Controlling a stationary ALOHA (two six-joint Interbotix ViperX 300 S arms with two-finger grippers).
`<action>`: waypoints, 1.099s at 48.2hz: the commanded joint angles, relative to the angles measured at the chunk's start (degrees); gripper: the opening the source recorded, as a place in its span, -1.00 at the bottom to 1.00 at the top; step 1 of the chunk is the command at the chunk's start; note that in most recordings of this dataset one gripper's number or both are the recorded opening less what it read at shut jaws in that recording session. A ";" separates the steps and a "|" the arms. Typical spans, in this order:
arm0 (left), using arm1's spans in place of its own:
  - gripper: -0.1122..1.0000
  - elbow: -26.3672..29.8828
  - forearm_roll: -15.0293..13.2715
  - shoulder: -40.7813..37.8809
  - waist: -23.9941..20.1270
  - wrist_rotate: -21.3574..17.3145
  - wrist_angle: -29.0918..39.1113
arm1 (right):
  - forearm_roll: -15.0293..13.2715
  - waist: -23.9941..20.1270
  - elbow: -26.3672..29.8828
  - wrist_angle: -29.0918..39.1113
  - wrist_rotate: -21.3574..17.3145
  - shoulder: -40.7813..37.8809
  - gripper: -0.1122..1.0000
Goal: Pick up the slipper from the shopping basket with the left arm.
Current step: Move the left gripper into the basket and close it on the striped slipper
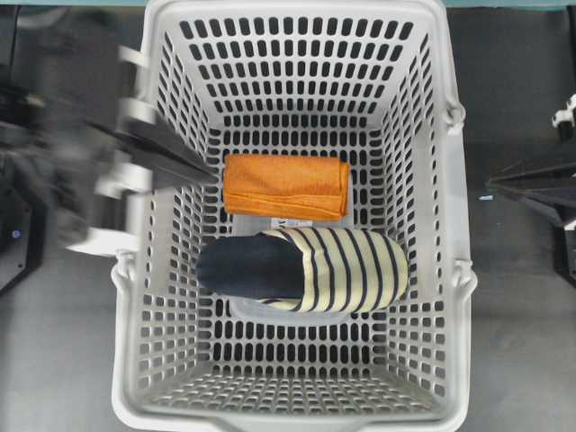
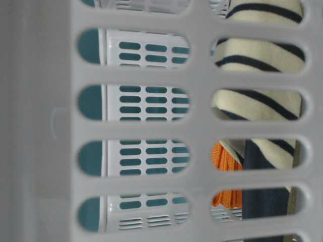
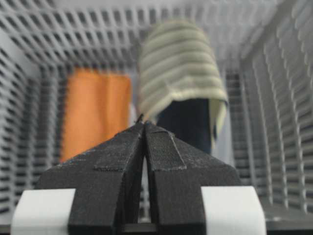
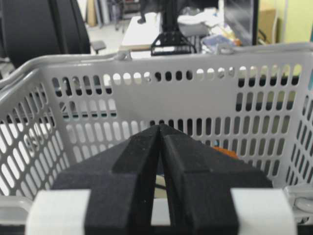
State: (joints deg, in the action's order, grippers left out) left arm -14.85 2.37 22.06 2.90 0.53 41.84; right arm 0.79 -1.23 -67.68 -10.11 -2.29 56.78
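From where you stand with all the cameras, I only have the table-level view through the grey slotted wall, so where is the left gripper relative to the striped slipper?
Observer: The left gripper is above the light grey plastic basket, its tip high over the space left of the folded orange cloth, not over the cream navy-striped slipper.
Operator: Are its jaws open?
Observer: No, the left wrist view shows them pressed together, empty.
Operator: Which way does the slipper lie?
Observer: Overhead, its dark navy heel end points toward the left arm's side, striped toe away.
Operator: And the right gripper?
Observer: The right gripper sits outside the basket, shut.
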 commanded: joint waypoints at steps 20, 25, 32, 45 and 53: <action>-0.77 20.21 0.26 -24.61 3.60 0.53 12.74 | 0.26 -0.09 0.53 3.25 -0.26 -0.18 -0.81; -0.46 22.32 0.26 -27.60 3.78 0.70 13.62 | 0.26 -0.09 0.53 3.52 -0.26 -0.18 -0.81; 0.32 23.64 0.26 -30.59 4.04 2.37 13.97 | 0.26 -0.26 0.53 3.52 -0.26 -0.18 -0.81; 0.84 22.94 0.26 -34.54 4.48 7.38 14.41 | 0.26 -0.35 0.53 3.52 -0.26 -0.09 -0.81; 0.84 21.27 0.26 -36.91 4.48 7.56 13.97 | 0.26 -1.14 0.53 3.16 -0.18 -0.18 -0.81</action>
State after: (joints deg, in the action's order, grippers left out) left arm 6.68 2.37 -14.68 7.21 8.09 56.16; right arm 0.79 -1.93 -67.76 -6.33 -2.46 56.95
